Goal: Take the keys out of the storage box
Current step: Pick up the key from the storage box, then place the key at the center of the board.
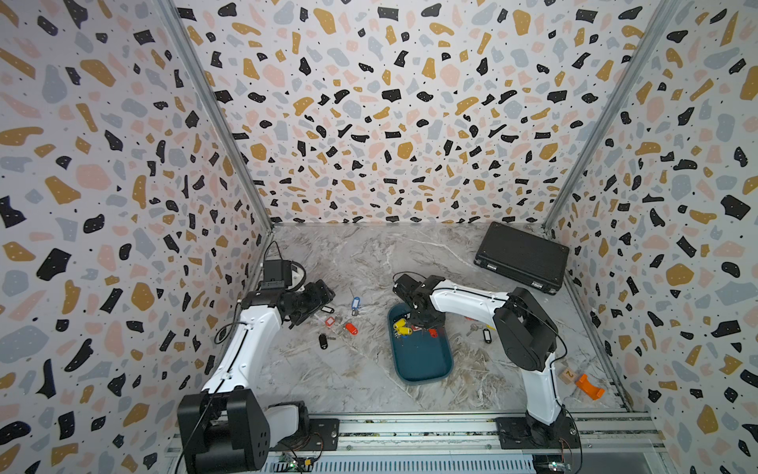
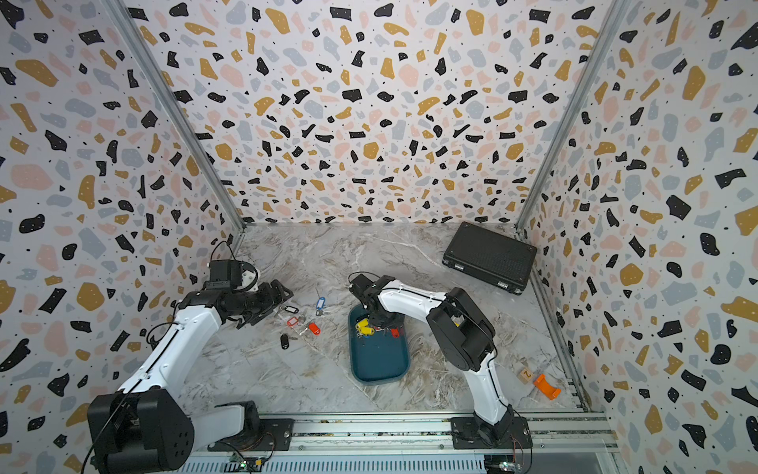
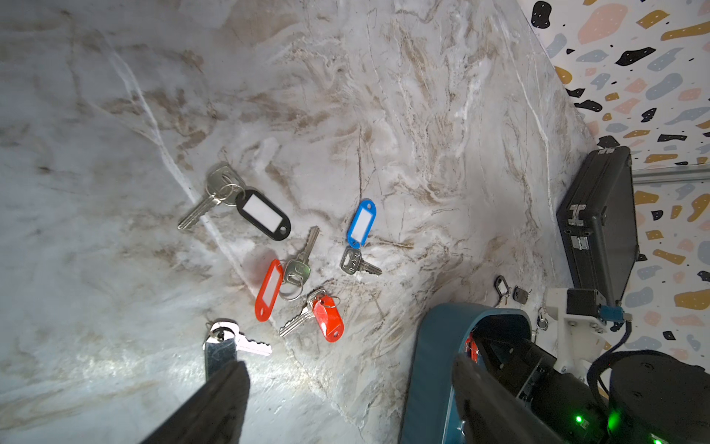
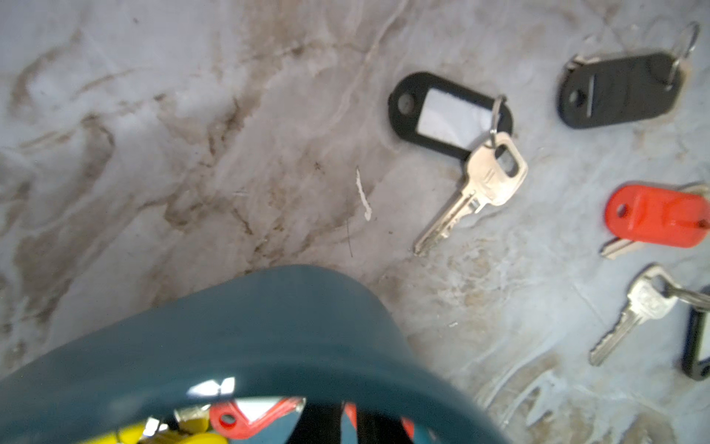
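The teal storage box [image 1: 422,361] lies mid-table. Its far end holds yellow-tagged keys [image 1: 402,326] and a red-tagged key [image 1: 432,332]. My right gripper [image 1: 422,324] reaches down into that end. In the right wrist view, the right gripper [image 4: 347,423] has its fingers nearly together with a red tag between them, behind the box rim [image 4: 230,338]. My left gripper [image 3: 349,384] hangs open over the table, left of the box. Below it lie several keys, with blue [image 3: 361,223], red [image 3: 328,319] and black [image 3: 265,215] tags.
A black ribbed briefcase [image 1: 523,256] sits in the back right corner. A black-tagged key [image 1: 487,335] lies right of the box, under the right arm. An orange piece [image 1: 589,387] and a small wooden block [image 1: 568,375] sit at the front right.
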You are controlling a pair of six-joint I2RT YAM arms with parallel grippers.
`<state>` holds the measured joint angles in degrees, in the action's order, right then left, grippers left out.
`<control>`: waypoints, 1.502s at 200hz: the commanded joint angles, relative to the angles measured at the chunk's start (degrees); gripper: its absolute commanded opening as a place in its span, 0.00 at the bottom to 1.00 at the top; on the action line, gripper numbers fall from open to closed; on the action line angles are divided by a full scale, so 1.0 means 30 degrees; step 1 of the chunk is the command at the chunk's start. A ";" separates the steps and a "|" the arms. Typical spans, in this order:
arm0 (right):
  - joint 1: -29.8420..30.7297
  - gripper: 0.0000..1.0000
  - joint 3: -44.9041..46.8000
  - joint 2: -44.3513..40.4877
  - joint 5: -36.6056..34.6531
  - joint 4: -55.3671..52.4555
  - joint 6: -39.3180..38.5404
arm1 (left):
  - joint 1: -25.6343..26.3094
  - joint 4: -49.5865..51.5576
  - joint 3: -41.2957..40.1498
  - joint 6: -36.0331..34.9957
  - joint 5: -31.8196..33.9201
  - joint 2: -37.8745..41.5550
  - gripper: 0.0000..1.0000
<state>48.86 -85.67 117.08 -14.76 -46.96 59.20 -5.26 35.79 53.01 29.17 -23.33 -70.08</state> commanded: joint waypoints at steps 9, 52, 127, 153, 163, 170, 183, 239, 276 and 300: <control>-0.0056 0.03 -0.0375 -0.0276 -0.0176 -0.0418 0.0174 | -0.0035 -0.0450 -0.0112 -0.0303 -0.0191 0.0303 0.86; -0.0082 0.00 -0.0029 -0.0986 0.0105 -0.0316 -0.0013 | -0.0035 -0.0447 -0.0126 -0.0328 -0.0188 0.0312 0.87; -0.0071 0.00 0.0360 -0.4045 0.0381 -0.0665 -0.0876 | -0.0035 -0.0387 -0.0151 -0.0392 -0.0045 0.0378 0.86; -0.0604 0.00 0.0178 -0.5356 0.0395 -0.0971 -0.1507 | -0.0035 -0.0373 -0.0159 -0.0427 -0.0045 0.0394 0.86; -0.1054 0.00 0.0087 -0.5830 0.0439 -0.1042 -0.1932 | -0.0035 -0.0358 -0.0180 -0.0408 -0.0045 0.0378 0.86; -0.1478 0.00 0.0028 -0.6111 0.0468 -0.1133 -0.2295 | -0.0035 -0.0373 -0.0202 -0.0420 -0.0044 0.0422 0.86; -0.2433 0.00 -0.0181 -0.6493 0.0676 -0.1328 -0.3107 | -0.0035 -0.0386 -0.0210 -0.0429 -0.0073 0.0437 0.86; -0.7114 0.00 -0.1845 -0.4617 0.2377 -0.1238 -0.6916 | -0.0035 -0.0958 -0.0473 -0.0433 -0.0812 0.0824 0.85; -0.9136 0.00 -0.2533 -0.2053 0.3589 -0.0178 -0.7699 | 0.0022 -0.1308 -0.0675 -0.0421 -0.1154 0.1080 0.85; -0.9816 0.00 -0.2773 -0.0670 0.3997 0.0272 -0.7876 | 0.0219 -0.1492 -0.0778 -0.0454 -0.1254 0.1238 0.85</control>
<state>20.73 -92.12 113.08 -5.21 -46.50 37.85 -5.10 33.58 51.66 29.04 -25.71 -67.61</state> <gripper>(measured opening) 0.034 0.852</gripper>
